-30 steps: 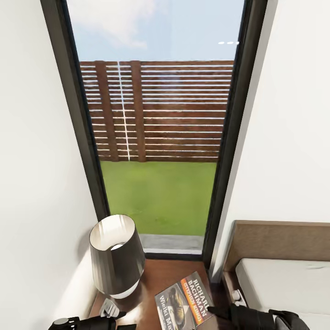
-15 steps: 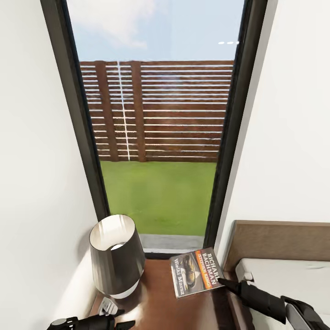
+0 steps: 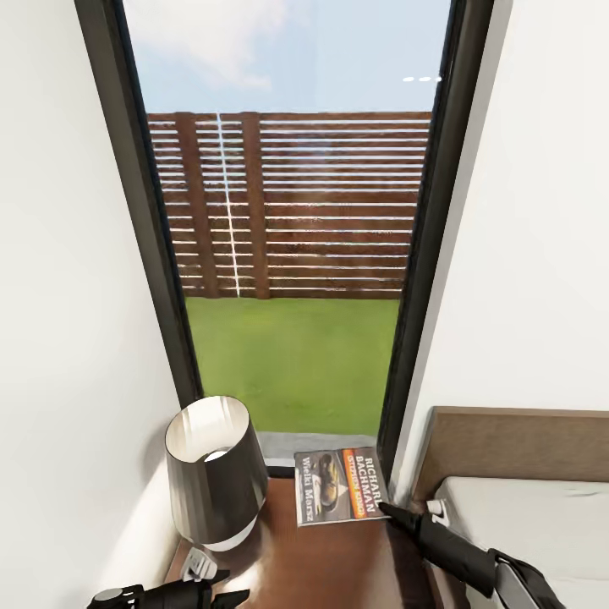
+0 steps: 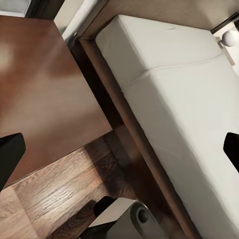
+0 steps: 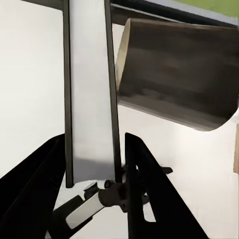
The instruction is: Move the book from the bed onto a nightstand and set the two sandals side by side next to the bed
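Observation:
The book (image 3: 338, 486), a dark paperback with orange-red art and "Richard Bachman" lettering, hangs over the back of the nightstand (image 3: 321, 567) near the window. My right gripper (image 3: 385, 510) is shut on its near right corner. In the right wrist view the book (image 5: 89, 99) runs edge-on between the black fingers (image 5: 149, 199). My left gripper (image 3: 216, 594) sits low at the nightstand's front left, open and holding nothing (image 4: 119, 154). The bed's grey mattress (image 3: 524, 520) and brown headboard (image 3: 516, 444) lie to the right. The sandals are out of view.
A dark lamp (image 3: 213, 474) with a white-lined shade stands on the nightstand's left side, close to the book. White walls flank a tall black-framed window (image 3: 296, 254). Wood-plank floor (image 4: 50, 204) shows between nightstand and bed frame (image 4: 129, 129).
My right gripper has carried the book away from the nightstand's front edge, up and back toward the window, turning it slightly. The left arm has stayed put.

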Robot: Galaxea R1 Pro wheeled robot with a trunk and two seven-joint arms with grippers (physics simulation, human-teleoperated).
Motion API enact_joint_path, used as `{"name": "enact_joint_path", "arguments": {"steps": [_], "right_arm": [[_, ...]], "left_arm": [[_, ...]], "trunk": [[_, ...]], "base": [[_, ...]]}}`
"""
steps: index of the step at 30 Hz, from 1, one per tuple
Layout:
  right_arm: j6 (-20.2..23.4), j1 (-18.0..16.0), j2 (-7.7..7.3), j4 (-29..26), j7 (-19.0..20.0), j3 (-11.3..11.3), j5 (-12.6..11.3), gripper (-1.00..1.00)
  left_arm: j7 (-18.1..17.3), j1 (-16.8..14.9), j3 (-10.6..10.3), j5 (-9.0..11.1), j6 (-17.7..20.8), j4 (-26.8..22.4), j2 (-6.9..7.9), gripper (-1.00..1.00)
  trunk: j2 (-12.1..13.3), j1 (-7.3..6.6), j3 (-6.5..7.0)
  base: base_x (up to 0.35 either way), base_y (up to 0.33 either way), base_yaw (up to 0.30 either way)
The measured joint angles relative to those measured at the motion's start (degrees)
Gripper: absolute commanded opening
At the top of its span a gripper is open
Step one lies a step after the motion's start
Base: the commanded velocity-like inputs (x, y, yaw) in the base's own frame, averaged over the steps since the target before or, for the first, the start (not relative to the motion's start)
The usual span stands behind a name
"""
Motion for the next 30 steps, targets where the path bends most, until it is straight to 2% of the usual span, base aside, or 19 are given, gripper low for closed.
{"name": "enact_joint_path", "arguments": {"steps": [2, 8, 11, 30], "right_arm": [[-0.14, 0.0, 1.99, 0.25, -0.81, 0.04, 0.3, -1.0], [-0.43, -0.01, 5.93, 1.16, -4.33, 0.14, 0.31, -1.0], [-0.53, -0.01, 6.5, 1.23, -4.66, 0.14, 0.25, -1.0], [-0.67, -0.01, 6.71, 1.26, -4.78, 0.06, 0.27, -1.0]], "left_arm": [[0.0, 0.0, 0.0, 0.0, 0.0, 0.0, -0.01, 1.0], [0.0, 0.0, 0.0, 0.0, 0.0, 0.0, -0.02, 1.0], [0.0, 0.0, 0.0, 0.01, 0.02, -0.01, -0.02, 1.0], [0.04, 0.0, 0.0, 0.0, 0.08, 0.01, -0.02, 1.0]], "trunk": [[0.0, 0.0, 0.0], [0.0, 0.0, 0.0], [0.0, 0.0, 0.0], [-7.62, 4.17, -3.42]], "base": [[0.0, 0.0, 0.0], [0.0, 0.0, 0.0], [0.0, 0.0, 0.0], [0.0, 0.0, 0.0]]}}
